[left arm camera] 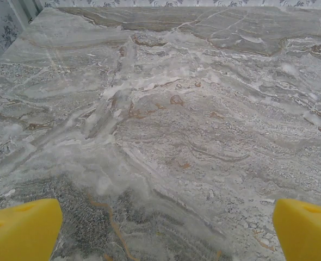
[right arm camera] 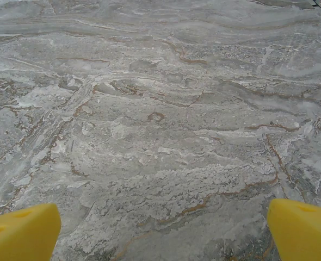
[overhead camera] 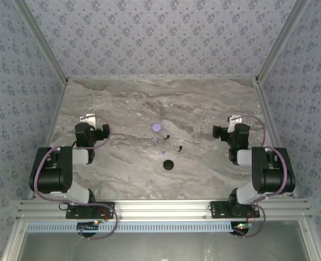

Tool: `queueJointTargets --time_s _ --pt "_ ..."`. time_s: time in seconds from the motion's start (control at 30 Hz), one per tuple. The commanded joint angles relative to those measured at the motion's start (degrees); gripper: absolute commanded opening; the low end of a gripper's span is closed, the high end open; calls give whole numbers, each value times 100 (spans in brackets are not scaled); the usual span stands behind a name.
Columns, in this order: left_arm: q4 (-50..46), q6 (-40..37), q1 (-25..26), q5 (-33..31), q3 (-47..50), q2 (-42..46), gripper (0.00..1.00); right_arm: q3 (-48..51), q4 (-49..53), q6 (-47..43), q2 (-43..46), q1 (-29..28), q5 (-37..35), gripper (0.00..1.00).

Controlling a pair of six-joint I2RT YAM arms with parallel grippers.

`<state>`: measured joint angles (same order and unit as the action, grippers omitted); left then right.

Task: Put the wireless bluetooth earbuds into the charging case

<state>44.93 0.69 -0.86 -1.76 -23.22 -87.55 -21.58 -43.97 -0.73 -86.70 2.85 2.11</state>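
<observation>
On the marble table, a round pale lavender charging case lies in the middle. A round black charging case lies nearer the arms. Between them are the tiny wireless bluetooth earbuds: a black one, another black one and a lavender one. My left gripper sits far to their left and my right gripper far to their right. In the left wrist view the gripper is open, its yellow fingertips wide apart over bare marble. In the right wrist view the gripper is likewise open with nothing between the fingertips.
Patterned walls enclose the table on the back, left and right. Metal rails run along the near edge by the arm bases. Bare marble stretches between the grippers and the back wall.
</observation>
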Motion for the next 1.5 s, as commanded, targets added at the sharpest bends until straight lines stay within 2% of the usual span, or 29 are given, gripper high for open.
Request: queueJointTargets --time_s 0.0,0.7,0.9,0.97,1.03,1.2,1.33,1.47 --pt "25 59 -14 -26 -101 -4 99 -103 -95 -85 -32 -39 -124 100" --pt "66 60 -14 -31 -81 -4 99 -120 -77 -89 11 -60 -168 100" --pt "10 77 62 -262 35 328 99 -350 621 -89 353 -158 -480 100" --pt "-153 43 113 -381 59 559 99 -534 1190 -4 612 -175 -602 100" --pt "-715 75 180 -504 -61 870 99 -743 1822 146 864 -180 -632 100" --pt "-3015 681 335 -380 -935 1545 99 -1196 3330 521 1594 -254 -627 100" --pt "-4336 1019 682 -395 -1593 1646 99 -1853 4986 759 1840 -311 -564 100" --pt "-5439 1319 1122 -249 -2306 1427 99 -2246 6059 1242 1862 -413 -405 100"
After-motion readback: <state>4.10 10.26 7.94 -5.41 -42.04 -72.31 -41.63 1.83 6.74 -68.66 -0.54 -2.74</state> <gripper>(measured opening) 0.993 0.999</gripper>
